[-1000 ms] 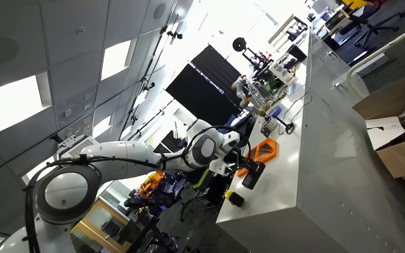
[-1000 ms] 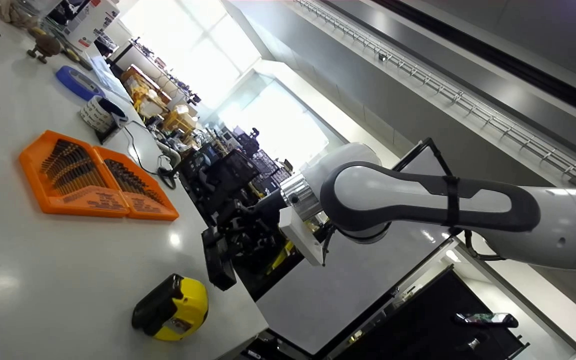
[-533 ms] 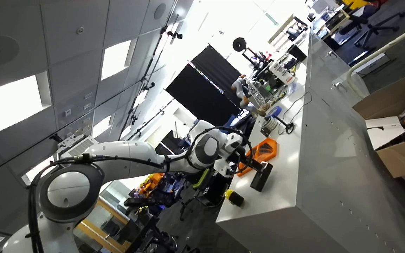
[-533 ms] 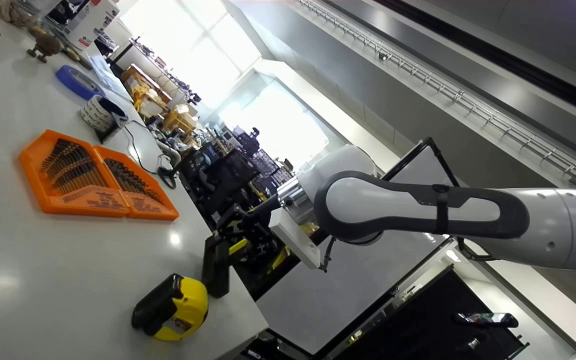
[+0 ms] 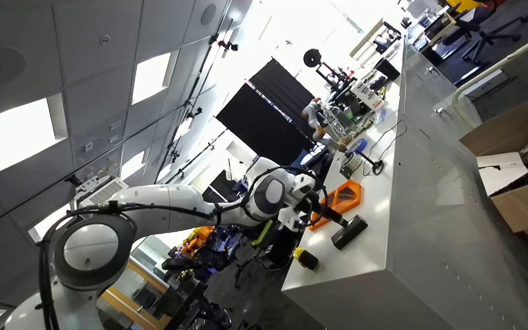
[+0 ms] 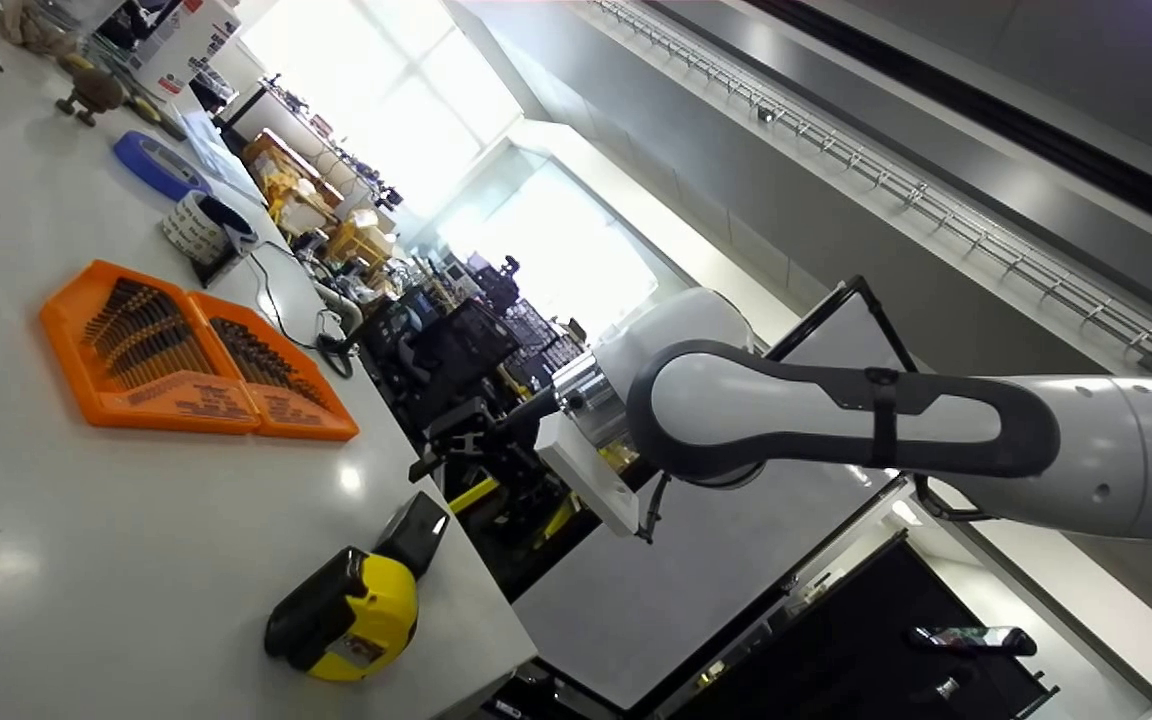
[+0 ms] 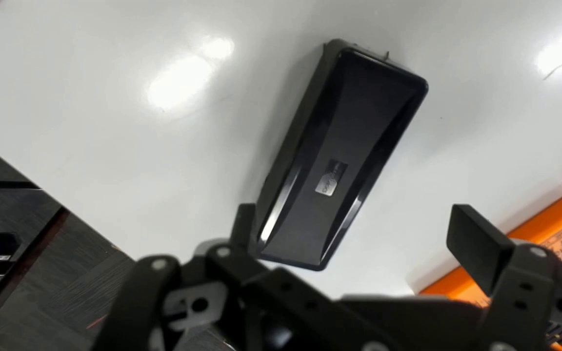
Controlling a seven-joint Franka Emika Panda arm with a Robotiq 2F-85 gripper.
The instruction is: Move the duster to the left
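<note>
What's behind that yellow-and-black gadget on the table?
In an exterior view, part of the black duster shows behind the gadget. The gadget covers the duster's other end there, plus some of the pale tabletop; anything else behind it can't be seen.

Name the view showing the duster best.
The wrist view: the duster is largest there, its top facing the camera. Both exterior views show it smaller; in an exterior view the tape measure partly hides it.

The duster (image 7: 342, 151) is a black oblong block with rounded corners, a glossy moulded top and a small silvery label. It lies flat on the white tabletop (image 7: 120, 161), label side up, its length slanting across the wrist view.
</note>
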